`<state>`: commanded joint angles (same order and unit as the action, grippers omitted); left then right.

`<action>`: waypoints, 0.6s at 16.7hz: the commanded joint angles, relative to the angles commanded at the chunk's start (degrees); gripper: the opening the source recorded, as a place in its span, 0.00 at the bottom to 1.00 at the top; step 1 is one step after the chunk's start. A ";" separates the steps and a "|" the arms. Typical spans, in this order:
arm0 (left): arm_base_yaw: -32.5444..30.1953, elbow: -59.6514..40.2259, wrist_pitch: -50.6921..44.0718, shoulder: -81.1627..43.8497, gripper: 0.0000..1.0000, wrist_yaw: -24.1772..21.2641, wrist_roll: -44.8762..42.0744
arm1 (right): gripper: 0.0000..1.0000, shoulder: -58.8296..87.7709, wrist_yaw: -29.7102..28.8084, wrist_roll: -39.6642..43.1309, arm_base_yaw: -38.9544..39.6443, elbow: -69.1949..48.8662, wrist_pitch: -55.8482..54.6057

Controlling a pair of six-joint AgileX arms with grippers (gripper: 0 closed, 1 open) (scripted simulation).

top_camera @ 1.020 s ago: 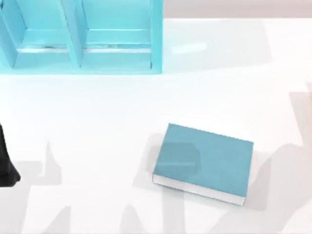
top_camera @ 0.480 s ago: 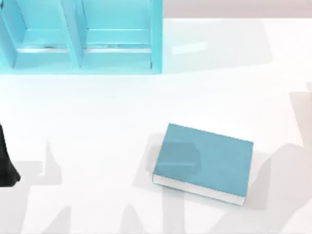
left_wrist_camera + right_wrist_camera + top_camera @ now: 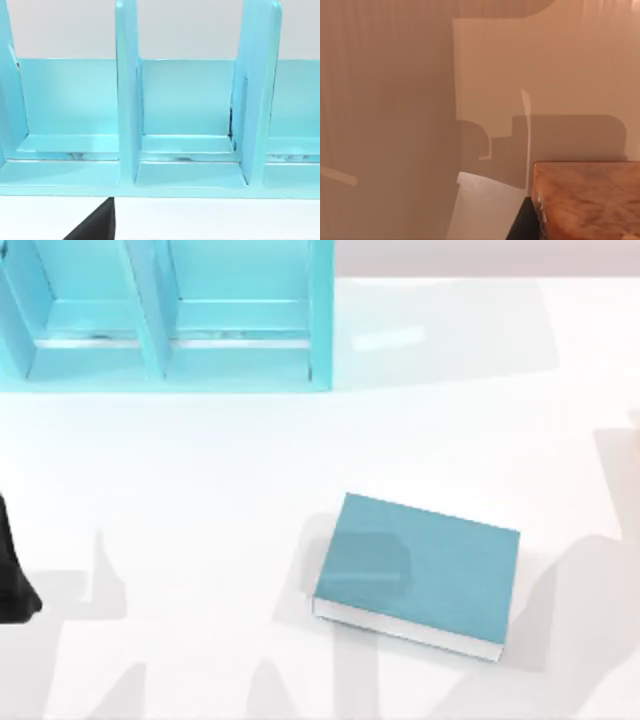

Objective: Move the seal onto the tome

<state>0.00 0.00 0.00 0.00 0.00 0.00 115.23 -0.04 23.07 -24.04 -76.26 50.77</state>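
- the seal (image 3: 587, 200) fills a corner of the right wrist view, close under the camera; cannot tell how the jaws stand.
- the tome (image 3: 415, 575) lies flat on the table (image 3: 200, 490), right of centre.
- left arm (image 3: 12, 575) parked at the table's left edge.

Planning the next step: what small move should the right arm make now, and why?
Probably carry the seal leftward toward the tome: the seal looms close in the right wrist view, and the tome's cover lies bare. Left arm sits at the table's left edge.
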 joint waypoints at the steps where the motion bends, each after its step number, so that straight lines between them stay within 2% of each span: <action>1: 0.00 0.00 0.00 0.00 1.00 0.00 0.00 | 0.00 -0.09 -0.02 -0.05 0.01 -0.04 0.02; 5: 0.00 0.00 0.00 0.00 1.00 0.00 0.00 | 0.00 -2.24 -0.45 -2.83 1.51 -2.66 3.64; 10: 0.00 0.00 0.00 0.00 1.00 0.00 0.00 | 0.00 -8.27 -0.47 -12.57 10.64 -11.01 15.71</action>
<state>0.00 0.00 0.00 0.00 0.00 0.00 106.96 -0.52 10.50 -13.41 -87.27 66.49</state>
